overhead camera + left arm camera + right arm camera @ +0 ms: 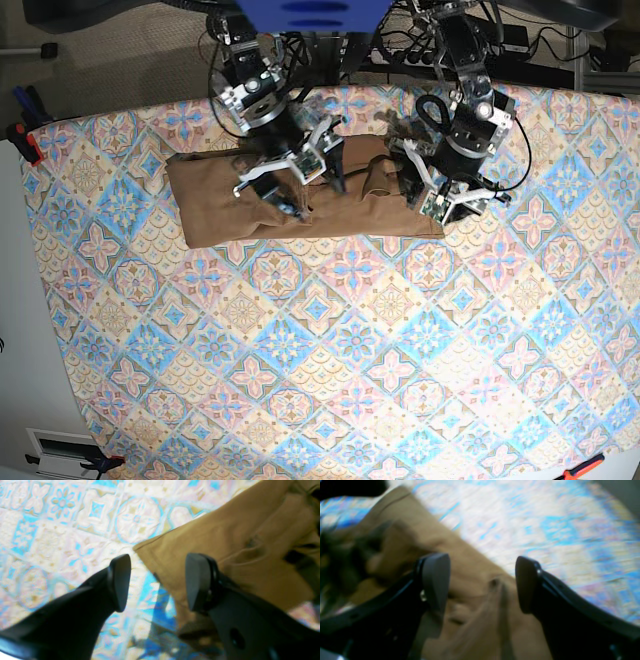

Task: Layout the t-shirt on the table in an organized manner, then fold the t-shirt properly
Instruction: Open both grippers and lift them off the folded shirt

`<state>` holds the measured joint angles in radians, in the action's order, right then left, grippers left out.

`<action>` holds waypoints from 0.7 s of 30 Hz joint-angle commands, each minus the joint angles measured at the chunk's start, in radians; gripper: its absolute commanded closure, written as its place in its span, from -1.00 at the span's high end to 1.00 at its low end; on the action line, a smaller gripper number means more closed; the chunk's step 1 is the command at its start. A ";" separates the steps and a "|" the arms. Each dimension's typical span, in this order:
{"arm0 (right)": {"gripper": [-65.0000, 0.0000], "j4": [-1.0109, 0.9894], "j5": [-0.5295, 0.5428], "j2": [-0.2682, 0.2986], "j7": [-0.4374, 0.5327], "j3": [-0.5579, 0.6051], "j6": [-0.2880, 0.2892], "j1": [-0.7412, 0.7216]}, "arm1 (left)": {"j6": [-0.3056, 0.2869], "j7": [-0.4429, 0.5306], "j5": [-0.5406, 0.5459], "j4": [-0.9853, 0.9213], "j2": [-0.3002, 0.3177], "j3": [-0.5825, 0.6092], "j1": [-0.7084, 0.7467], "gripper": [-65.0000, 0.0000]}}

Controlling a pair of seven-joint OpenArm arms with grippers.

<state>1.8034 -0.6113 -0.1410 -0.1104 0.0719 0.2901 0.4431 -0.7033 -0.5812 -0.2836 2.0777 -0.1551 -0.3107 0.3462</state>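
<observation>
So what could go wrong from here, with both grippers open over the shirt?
1. The shirt lies as a long folded band with rumples near its middle; a grab there may catch several layers and undo the fold.
2. The left gripper straddles the shirt's edge, one finger over bare table; closing might miss the fabric or pinch the tablecloth.
3. The right gripper is open directly above wrinkled fabric, and the arms sit close together, so they may crowd each other.

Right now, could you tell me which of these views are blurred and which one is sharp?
The right wrist view is the most smeared: the table pattern streaks and the t-shirt is soft. In the left wrist view the tiles read clearly, but the t-shirt's far folds are soft. The base view is sharp and evenly lit.
</observation>
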 commanded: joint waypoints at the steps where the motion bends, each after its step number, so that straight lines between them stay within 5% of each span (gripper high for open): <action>1: 0.20 0.022 0.012 -0.006 0.025 0.003 -0.004 -0.002 | 0.005 0.017 0.048 0.025 -0.002 0.002 0.011 0.05; 10: 0.21 0.029 0.012 -0.006 0.025 -0.057 -0.004 -0.002 | 0.005 0.016 0.390 0.022 -0.002 -0.117 0.093 0.08; 13: 0.21 0.028 0.012 -0.006 0.025 -0.088 -0.004 -0.002 | 0.005 0.013 0.525 0.022 -0.002 -0.212 0.132 0.25; 17: 0.21 0.028 0.012 -0.006 0.025 -0.108 -0.004 -0.002 | 0.005 -0.190 0.719 0.019 0.061 -0.242 0.155 0.54; 21: 0.21 0.028 0.012 -0.006 0.025 -0.126 -0.004 0.009 | 0.005 -0.339 0.924 -0.093 0.162 -0.282 0.121 0.55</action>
<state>1.8111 -0.6113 -0.1410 -0.1123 -0.0574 0.2893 0.4526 -0.6991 -0.9333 0.6182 1.9785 0.0029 -0.5900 0.4732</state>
